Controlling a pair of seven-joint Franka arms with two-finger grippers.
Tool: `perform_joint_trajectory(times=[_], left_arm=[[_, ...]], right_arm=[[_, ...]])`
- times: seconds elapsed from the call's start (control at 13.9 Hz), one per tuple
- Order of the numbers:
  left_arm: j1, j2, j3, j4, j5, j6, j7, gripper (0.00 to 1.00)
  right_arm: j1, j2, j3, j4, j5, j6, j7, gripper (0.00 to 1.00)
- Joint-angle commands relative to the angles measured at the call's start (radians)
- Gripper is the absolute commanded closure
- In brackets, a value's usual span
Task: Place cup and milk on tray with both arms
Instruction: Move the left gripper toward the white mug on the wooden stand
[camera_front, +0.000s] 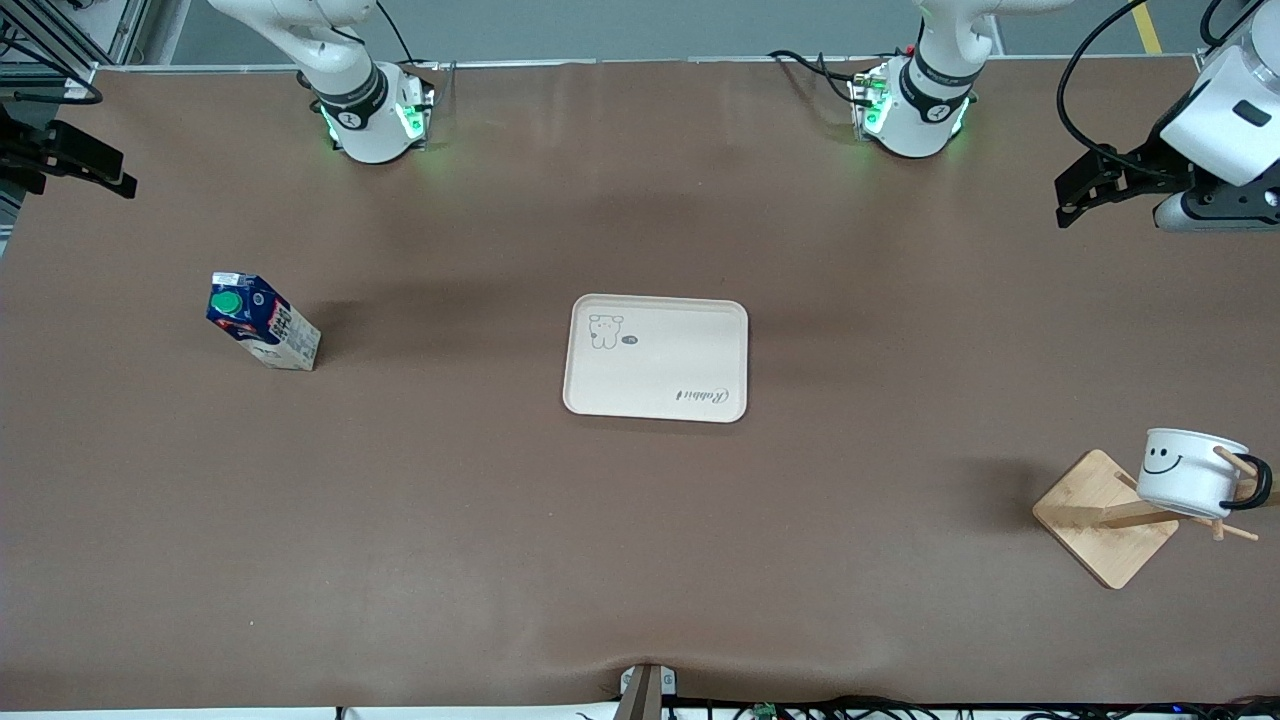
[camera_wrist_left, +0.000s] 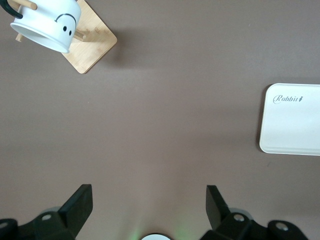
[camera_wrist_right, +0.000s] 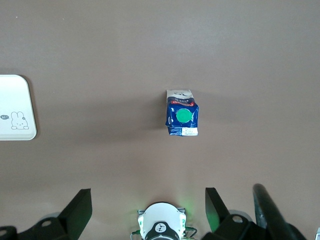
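Note:
The cup (camera_front: 1190, 470) hangs tilted on a peg of a wooden rack at the left arm's end of the table; it also shows in the left wrist view (camera_wrist_left: 50, 25). The milk (camera_front: 262, 322) stands upright toward the right arm's end, seen from above in the right wrist view (camera_wrist_right: 182, 115). The cream tray (camera_front: 655, 357) lies bare at the table's middle. My left gripper (camera_front: 1070, 200) is open and empty, high over the table's left-arm end (camera_wrist_left: 150, 205). My right gripper (camera_front: 110, 170) is open and empty, high over the right-arm end (camera_wrist_right: 149, 207).
The rack's square wooden base (camera_front: 1100, 515) sits under the cup, near the table's edge. The two arm bases (camera_front: 370, 120) (camera_front: 910, 110) stand along the table's back edge. Cables lie by the front edge (camera_front: 650, 690).

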Motion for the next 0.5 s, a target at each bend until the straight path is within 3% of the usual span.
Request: perform_joint_trajectory(times=[0.0,0.29,0.43], left_arm=[[0.017,0.008,0.0,0.025,-0.018,-0.021,0.003,0.0],[0.025,0.02,0.001,0.059,-0.009,-0.021,0.0,0.0],[0.083,0.028,0.004,0.054,-0.018,-0.014,0.032,0.0]], right_arm=[[-0.018,-0.023,0.01,-0.02,0.012,0.001,-0.013,0.0],[-0.018,-0.023,0.01,-0.02,0.012,0.001,-0.013,0.0],[-0.018,-0.023,0.009,-0.02,0.012,0.001,-0.013,0.0]])
